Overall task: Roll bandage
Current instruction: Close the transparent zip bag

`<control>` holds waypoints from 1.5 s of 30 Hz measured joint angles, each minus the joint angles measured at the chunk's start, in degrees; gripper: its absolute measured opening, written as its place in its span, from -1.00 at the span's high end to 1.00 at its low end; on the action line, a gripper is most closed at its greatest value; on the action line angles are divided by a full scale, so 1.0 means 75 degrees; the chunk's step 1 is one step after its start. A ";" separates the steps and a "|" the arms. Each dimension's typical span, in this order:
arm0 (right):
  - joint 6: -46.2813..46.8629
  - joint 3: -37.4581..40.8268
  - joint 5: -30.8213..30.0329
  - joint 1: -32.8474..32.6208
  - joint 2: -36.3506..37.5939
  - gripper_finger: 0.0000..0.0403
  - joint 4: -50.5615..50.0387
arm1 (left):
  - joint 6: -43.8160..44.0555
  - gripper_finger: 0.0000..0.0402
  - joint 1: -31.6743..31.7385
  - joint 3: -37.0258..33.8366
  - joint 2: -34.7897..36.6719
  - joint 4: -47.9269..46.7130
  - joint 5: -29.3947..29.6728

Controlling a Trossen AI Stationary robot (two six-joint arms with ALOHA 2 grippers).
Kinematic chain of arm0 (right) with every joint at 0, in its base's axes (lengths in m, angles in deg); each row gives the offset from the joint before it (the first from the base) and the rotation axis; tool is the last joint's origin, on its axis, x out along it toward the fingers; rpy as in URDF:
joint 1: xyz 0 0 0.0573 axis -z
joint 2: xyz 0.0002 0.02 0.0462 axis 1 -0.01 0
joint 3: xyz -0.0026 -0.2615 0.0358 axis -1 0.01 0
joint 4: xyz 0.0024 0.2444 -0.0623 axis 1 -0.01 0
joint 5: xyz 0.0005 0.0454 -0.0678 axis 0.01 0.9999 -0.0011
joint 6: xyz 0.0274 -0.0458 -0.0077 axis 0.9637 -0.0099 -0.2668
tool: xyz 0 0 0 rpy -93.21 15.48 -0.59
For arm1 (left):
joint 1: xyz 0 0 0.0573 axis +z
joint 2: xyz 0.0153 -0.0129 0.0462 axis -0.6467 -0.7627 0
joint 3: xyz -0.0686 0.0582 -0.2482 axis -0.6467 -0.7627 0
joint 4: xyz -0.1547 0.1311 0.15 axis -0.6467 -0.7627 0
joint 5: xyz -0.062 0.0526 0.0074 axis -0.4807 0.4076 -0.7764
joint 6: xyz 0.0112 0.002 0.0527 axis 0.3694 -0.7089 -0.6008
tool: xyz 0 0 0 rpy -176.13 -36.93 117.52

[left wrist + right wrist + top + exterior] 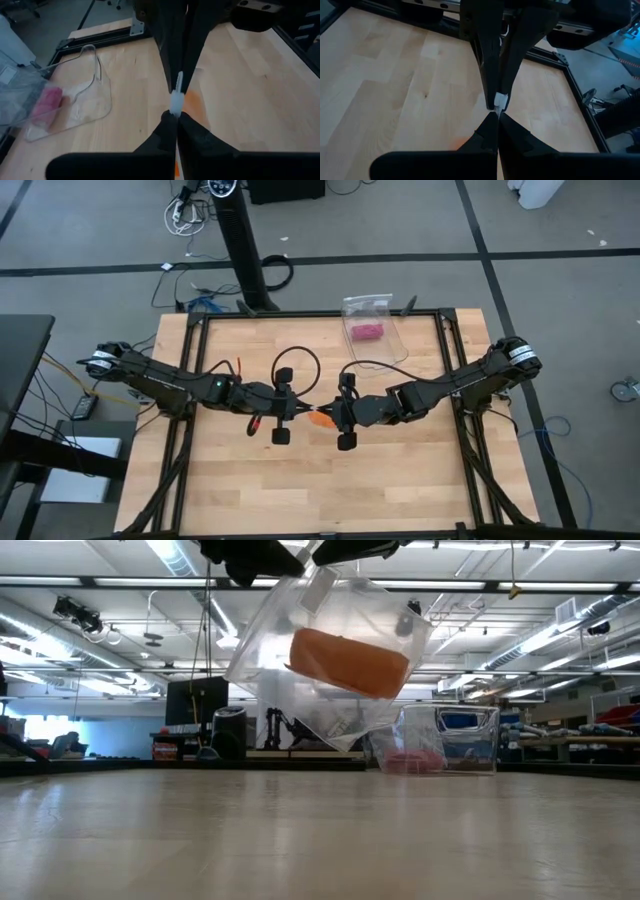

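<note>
A clear plastic zip bag (330, 690) hangs above the middle of the table. The orange bandage (348, 662), a compact roll, lies inside it; from above, a bit of orange (322, 420) shows between the two grippers. My left gripper (298, 417) and my right gripper (336, 418) meet tip to tip over the bag, both shut on its top. In the left wrist view my left gripper (175, 118) faces the other arm's fingers; the right wrist view shows my right gripper (497, 116) the same way. My left gripper pinches the bag's top edge (176, 102) between its two fingers, by a small white piece. It comes from the table's left, slanting down. The bag hangs below, clear of the table. My right gripper pinches the same top edge (500, 102) between its two fingers, right against the left gripper's tips. It comes from the table's right, slanting down. The bag hangs tilted below, with the roll in it.
A second clear bag (372, 328) with a small pink bundle (46, 104) lies at the table's far edge, right of the middle. Bare wood lies below and in front of the hanging bag. A black metal frame (455, 340) runs along the table's edges.
</note>
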 joint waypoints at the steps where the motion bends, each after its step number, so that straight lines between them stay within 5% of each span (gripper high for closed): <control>1: 0.0000 0.0000 0.0001 0.0000 0.0000 1.00 0.0001 | 0.0001 0.95 0.0000 0.0000 0.0002 -0.0014 0.0003; 9: -0.0003 0.0000 -0.0001 -0.0014 0.0010 1.00 -0.0007 | 0.0202 0.90 -0.0003 -0.0032 0.0002 0.0346 0.0005; 27: -0.0006 -0.0003 0.0022 -0.0020 0.0020 1.00 -0.0112 | 0.0251 0.32 -0.0006 -0.0028 -0.0004 0.0957 -0.0880; 35: -0.0017 -0.0003 0.0008 -0.0015 0.0015 1.00 -0.0061 | 0.0230 0.39 0.0050 -0.0020 -0.0004 0.0958 -0.0714; 45: -0.0134 -0.0003 0.0017 -0.0015 0.0003 1.00 0.0019 | -0.0015 0.75 0.0052 -0.0009 -0.0221 0.1057 -0.0618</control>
